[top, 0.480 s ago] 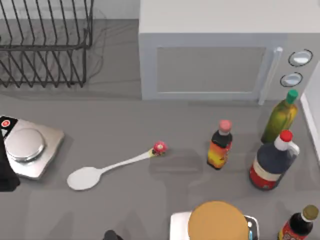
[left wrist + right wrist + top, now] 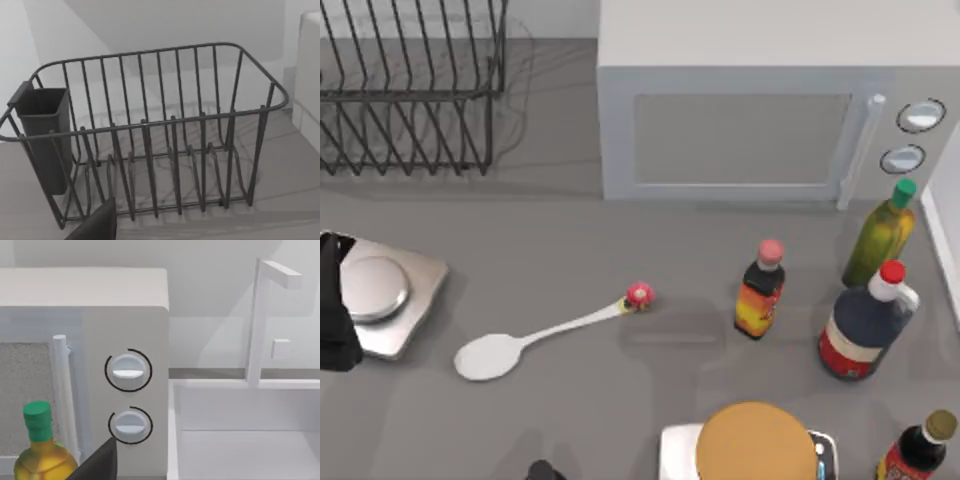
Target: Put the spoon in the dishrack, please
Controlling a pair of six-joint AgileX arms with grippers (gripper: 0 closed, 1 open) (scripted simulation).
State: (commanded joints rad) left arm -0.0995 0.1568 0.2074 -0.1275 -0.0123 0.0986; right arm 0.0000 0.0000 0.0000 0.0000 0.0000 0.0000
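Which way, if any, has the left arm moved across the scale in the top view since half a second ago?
Yes. The left arm has moved toward the far side, now covering the scale's red-buttoned corner. The spoon lies as before.

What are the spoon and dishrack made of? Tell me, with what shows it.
Spoon: looks like glossy white ceramic or plastic, smooth and uniform, with a red knob at the handle end. Dishrack: thin dark bars, likely coated metal wire, in an open frame.

Spoon (image 2: 520, 340): white, red-and-pink knob on handle end. Dishrack (image 2: 410, 90): black wire. Table (image 2: 620, 250): grey. Microwave (image 2: 750, 100): pale grey-white. Right of spoon: small bottle (image 2: 760, 292), pink cap, red-yellow label. Olive-yellow bottle (image 2: 882, 235), green cap.
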